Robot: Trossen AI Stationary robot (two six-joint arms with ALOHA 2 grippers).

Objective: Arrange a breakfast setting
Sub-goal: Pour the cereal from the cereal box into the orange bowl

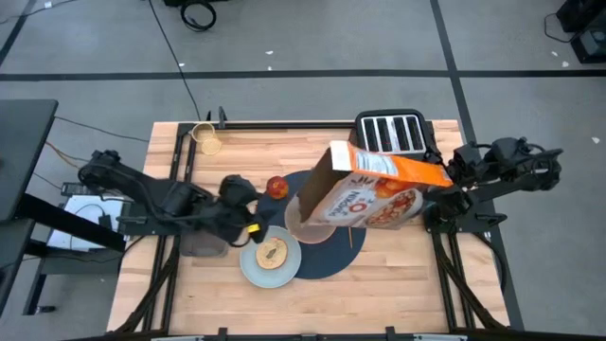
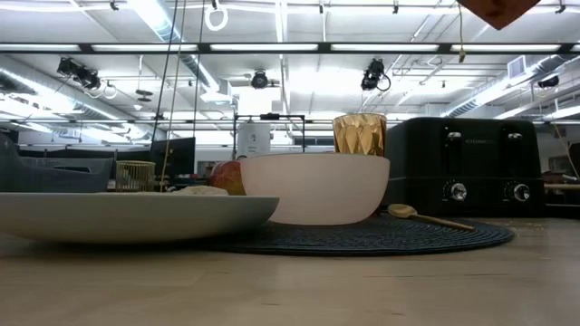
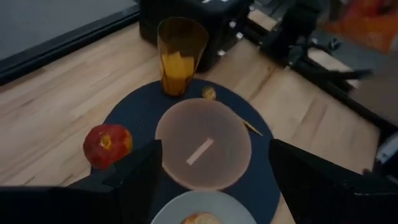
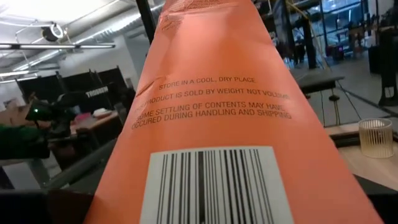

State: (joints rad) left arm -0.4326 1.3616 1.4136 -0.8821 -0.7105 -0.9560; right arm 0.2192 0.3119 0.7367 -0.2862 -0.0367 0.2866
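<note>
Right end effector (image 1: 445, 194) pinches the cereal box (image 1: 365, 189), tilted over the bowl (image 1: 317, 223) to its left. Left end effector (image 1: 248, 227) hangs spread, nearer the plate (image 1: 270, 258).

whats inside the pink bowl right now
The left wrist view looks down into the pinkish bowl and shows it empty apart from a pale streak, perhaps a reflection. From above, the tilted cereal box covers part of it.
</note>
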